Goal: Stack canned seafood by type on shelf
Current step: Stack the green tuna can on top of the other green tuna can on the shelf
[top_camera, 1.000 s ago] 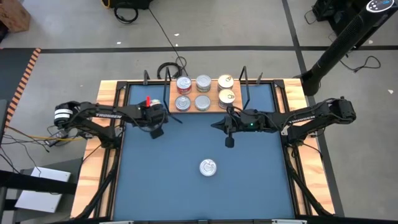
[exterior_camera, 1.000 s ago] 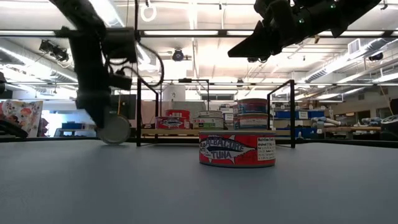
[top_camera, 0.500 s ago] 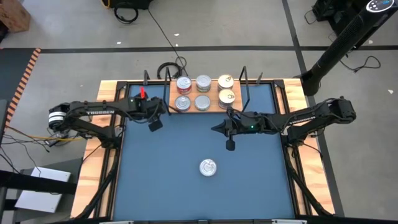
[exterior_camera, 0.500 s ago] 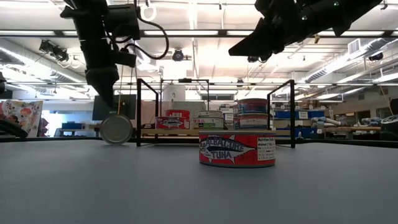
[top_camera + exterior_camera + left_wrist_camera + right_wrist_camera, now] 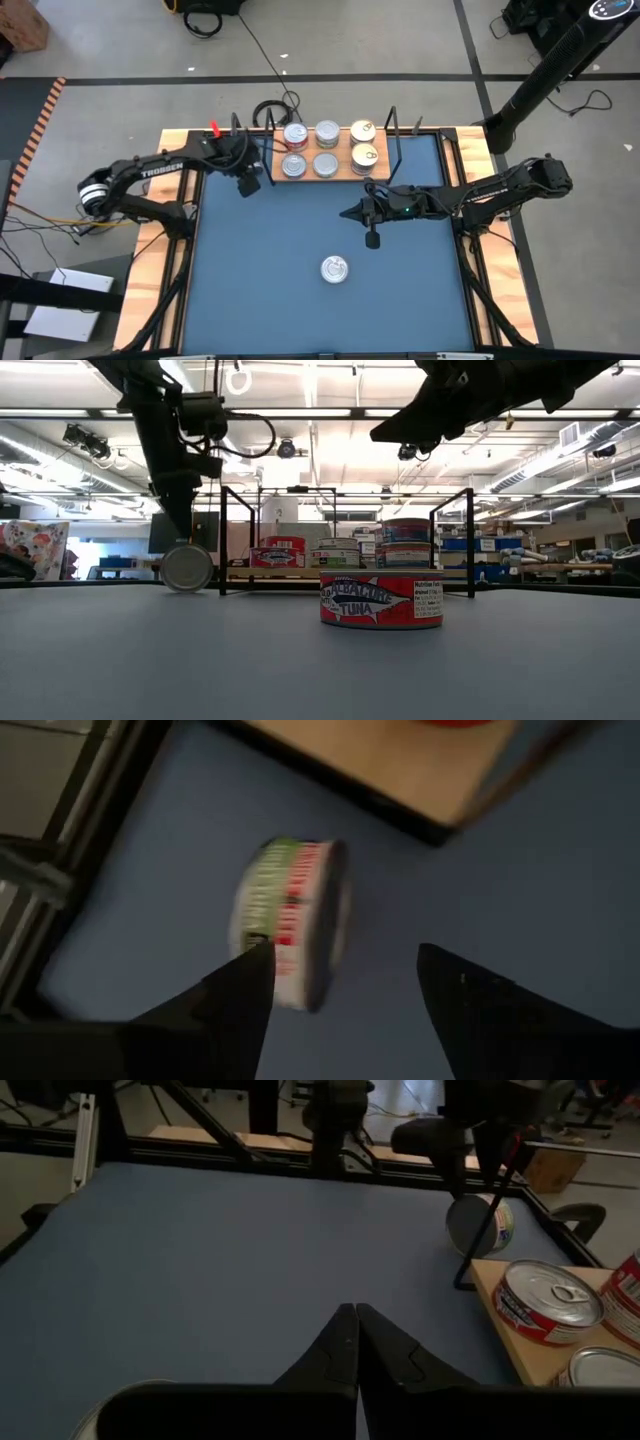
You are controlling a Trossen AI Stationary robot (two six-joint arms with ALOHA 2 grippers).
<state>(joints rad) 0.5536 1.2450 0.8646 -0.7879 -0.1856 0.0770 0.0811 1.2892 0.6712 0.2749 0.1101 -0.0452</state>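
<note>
Blue matting covers the table (image 5: 270,300), framed by a pale wooden rim, with grey floor and cables around it; the low view looks past it into a workshop under strip lights. On the nearest tin (image 5: 381,599), alone at mid-table, the red label reads "ALBACORE TUNA"; "TROSSEN" is printed on the left arm. The shelf (image 5: 330,177) sits at the table's far edge, holding six tins from above, while the low view shows them as stacks of differing height. Only the low and wrist views reveal a tin standing on its edge (image 5: 292,923) just beside the shelf's left wire upright. The left gripper (image 5: 343,982) hovers above that tin, fingers spread apart and holding nothing. The right gripper (image 5: 356,1342) is pressed closed and empty, raised over the mat near the shelf.
</note>
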